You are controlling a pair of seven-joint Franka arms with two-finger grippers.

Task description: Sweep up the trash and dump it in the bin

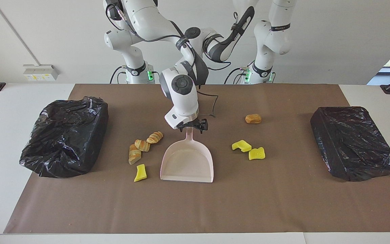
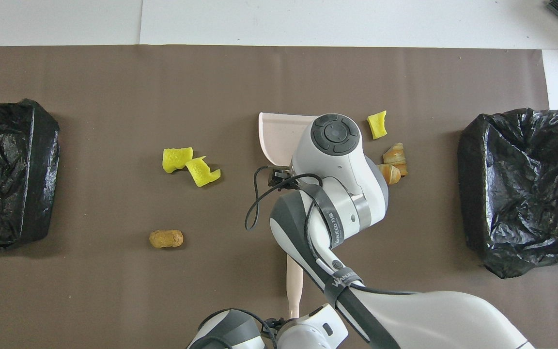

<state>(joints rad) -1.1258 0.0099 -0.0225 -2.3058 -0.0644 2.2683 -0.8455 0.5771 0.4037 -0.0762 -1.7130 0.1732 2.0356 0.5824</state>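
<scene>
Right gripper (image 1: 192, 126) down at the upper end of the handle of the dustpan (image 1: 186, 166), fingers spread to either side of it, nothing pinched.

Left gripper (image 2: 274, 324) at the end of a pale stick (image 2: 294, 278), nearer to the robots than the dustpan and in line with its handle. Hidden by the right arm in the facing view, so cannot tell whether loose or clamped.

The trash (image 1: 143, 145) all on the brown mat, none in the dustpan:
- Toward the right arm's end: three pastries clustered just beside the dustpan, one yellow chunk (image 1: 140, 173) by its mouth corner.
- Toward the left arm's end: two yellow chunks (image 1: 249, 150) touching, near the dustpan; a brown bun (image 1: 253, 118) nearer to the robots than these.

Black-bagged bins (image 1: 64, 135) at both ends of the table, well apart from the dustpan.
</scene>
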